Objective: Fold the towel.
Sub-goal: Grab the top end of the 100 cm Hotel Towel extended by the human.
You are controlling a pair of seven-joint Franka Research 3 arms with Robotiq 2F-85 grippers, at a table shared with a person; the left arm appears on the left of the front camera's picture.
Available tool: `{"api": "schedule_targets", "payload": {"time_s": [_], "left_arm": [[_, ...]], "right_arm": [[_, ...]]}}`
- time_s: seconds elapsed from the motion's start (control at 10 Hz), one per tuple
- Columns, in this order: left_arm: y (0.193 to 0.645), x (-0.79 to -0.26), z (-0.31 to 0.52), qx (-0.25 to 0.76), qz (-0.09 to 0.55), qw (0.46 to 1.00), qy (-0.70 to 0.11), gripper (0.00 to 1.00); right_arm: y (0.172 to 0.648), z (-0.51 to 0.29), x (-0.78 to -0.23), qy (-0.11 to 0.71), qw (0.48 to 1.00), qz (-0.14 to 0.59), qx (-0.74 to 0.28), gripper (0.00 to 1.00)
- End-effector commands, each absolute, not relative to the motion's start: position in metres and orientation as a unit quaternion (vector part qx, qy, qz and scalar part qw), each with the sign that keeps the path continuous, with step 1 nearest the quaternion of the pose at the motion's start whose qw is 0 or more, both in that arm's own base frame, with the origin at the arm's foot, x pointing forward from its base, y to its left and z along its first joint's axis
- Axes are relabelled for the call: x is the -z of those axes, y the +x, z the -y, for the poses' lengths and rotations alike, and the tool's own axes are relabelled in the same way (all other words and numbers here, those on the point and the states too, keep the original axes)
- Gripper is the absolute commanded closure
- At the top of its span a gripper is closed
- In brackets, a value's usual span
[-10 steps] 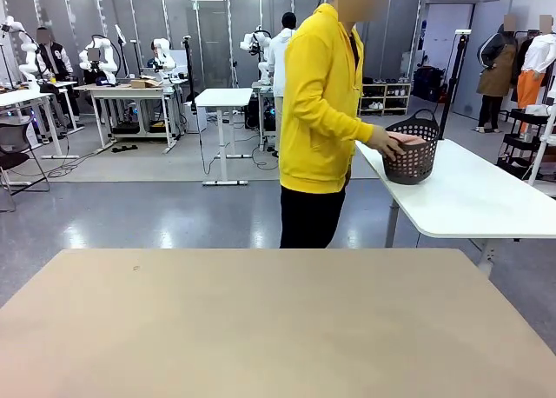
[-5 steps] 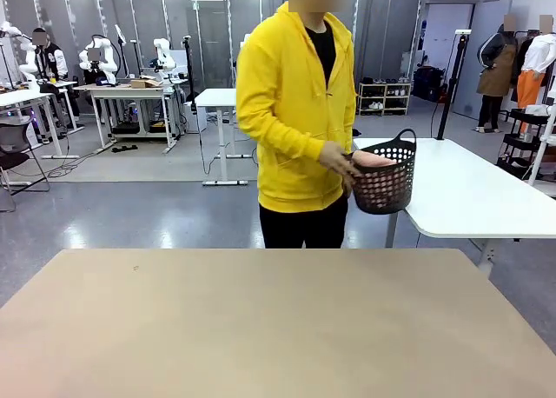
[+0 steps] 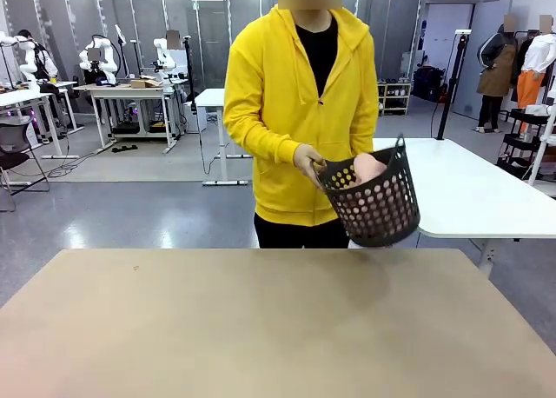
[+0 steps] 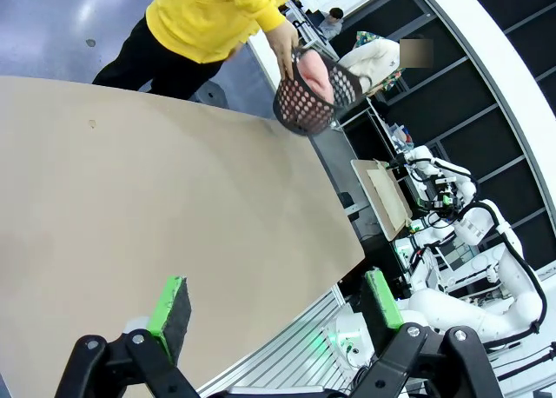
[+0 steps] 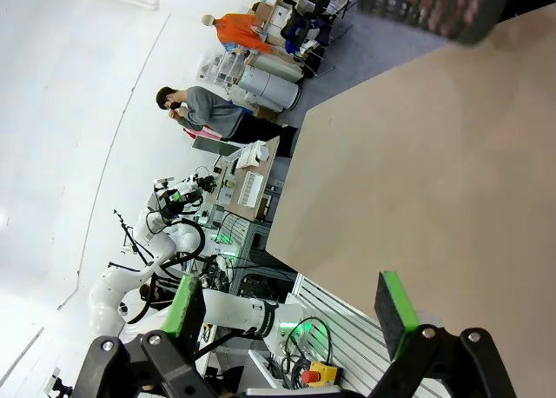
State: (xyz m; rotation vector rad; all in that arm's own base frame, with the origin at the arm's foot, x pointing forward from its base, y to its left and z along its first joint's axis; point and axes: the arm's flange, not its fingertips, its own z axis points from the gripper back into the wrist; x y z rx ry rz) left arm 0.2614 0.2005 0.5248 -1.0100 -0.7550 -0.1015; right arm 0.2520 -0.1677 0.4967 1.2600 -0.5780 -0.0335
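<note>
The tan table (image 3: 261,328) spreads under both grippers, its top running away from their fingertips to the far edge. Beyond that edge, well ahead of both grippers, a person in a yellow hoodie (image 3: 300,111) stands facing the robot. The person holds a black perforated plastic basket (image 3: 375,208) in the air at about the far table edge, tilted with its mouth turned up toward their chest. One hand (image 3: 308,162) grips the rim.

The salmon-pink towel (image 3: 368,167) lies bunched inside the basket, a fold showing above the rim, well apart from either gripper and off the table. In the left wrist view the basket is far beyond the fingertips, between the two fingers' lines and a little toward the right one. In the right wrist view it sits at the top edge, far ahead on the right finger's side, with pink showing through the holes.

The left gripper (image 4: 274,285) hangs above the near table with its green-padded jaws spread wide and nothing between them. The right gripper (image 5: 291,298) is likewise spread wide and holds nothing.
</note>
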Motion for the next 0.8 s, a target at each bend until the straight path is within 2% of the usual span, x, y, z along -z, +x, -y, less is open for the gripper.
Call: {"api": "schedule_targets", "payload": {"time_s": [0.0, 0.7], "left_arm": [[0.2628, -0.5267, -0.2019, 0.056, 0.361, 0.8, -0.476, 0.0], [0.2628, -0.5267, -0.2019, 0.056, 0.361, 0.8, -0.476, 0.0]], "right_arm": [[0.2536, 0.1672, -0.4974, 0.582, 0.764, 0.278, 0.008, 0.0], [0.2536, 0.1672, -0.4974, 0.582, 0.764, 0.278, 0.008, 0.0]]}}
